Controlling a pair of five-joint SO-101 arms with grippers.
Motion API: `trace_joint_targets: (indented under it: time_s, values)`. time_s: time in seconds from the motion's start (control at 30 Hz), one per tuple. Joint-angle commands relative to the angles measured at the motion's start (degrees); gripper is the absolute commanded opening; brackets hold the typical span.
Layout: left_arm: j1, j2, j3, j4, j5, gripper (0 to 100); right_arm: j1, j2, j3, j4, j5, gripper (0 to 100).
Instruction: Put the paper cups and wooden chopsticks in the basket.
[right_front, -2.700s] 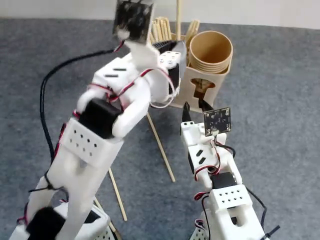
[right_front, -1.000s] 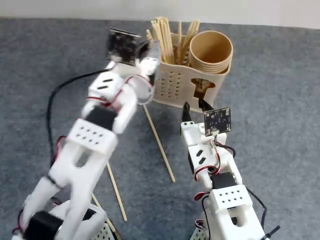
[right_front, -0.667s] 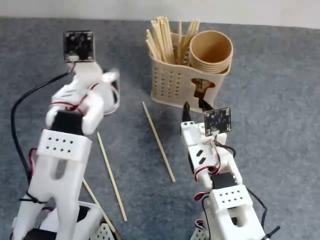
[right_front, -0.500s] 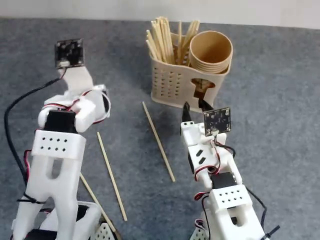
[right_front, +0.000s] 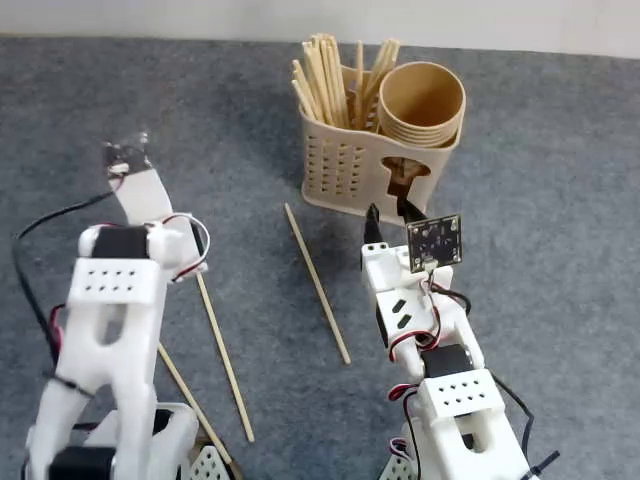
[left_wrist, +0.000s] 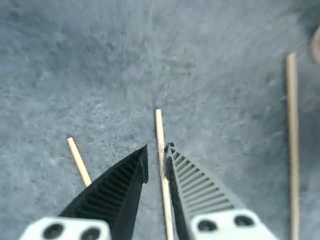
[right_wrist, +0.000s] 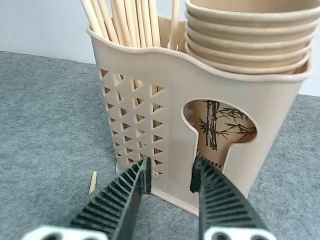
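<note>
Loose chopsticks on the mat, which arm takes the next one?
Left. The left claw hangs open over the mat with a chopstick lined up in its gap. The right claw is open too, but faces the basket wall with no stick between its jaws.

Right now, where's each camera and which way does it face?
High view: fixed overhead, looking down on left arm, right arm, basket, loose chopsticks.
Left wrist view: on left wrist, looking down past left gripper at a chopstick.
Right wrist view: on right wrist, facing basket side-on past right gripper.
Shared: high and right wrist views both show basket and paper cups.
</note>
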Motion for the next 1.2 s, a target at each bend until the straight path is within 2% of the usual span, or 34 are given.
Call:
trace_joint_targets:
  time_s: [0.0,0.17,0.33,0.6,0.73,1.0,1.17]
  values:
    - [-0.57,6.90,-0.22,-2.64,0.79,7,-0.40,-1.27,-0.22,-1.36,0.70,14.5]
    - [-0.48,18.95,-4.53,-3.78,4.13,7,-0.40,-1.27,-0.22,-1.36,0.70,14.5]
    - [-0.31,28.79,-10.24,-3.78,4.40,7,-0.40,-1.36,-0.22,-1.36,0.70,14.5]
    - [-0.22,38.02,-16.66,-3.78,4.48,7,-0.40,-1.36,-0.22,-1.36,0.70,14.5]
    - [-0.31,38.29,-17.98,-3.34,4.48,7,-0.40,-1.36,-0.22,-1.36,0.70,14.5]
    - [0.84,30.02,-18.33,-0.26,4.48,7,-0.40,-1.36,-0.22,-1.36,0.70,14.5]
    - [1.45,32.92,-17.71,-1.23,4.48,7,-0.40,-1.36,-0.22,-1.36,0.70,14.5]
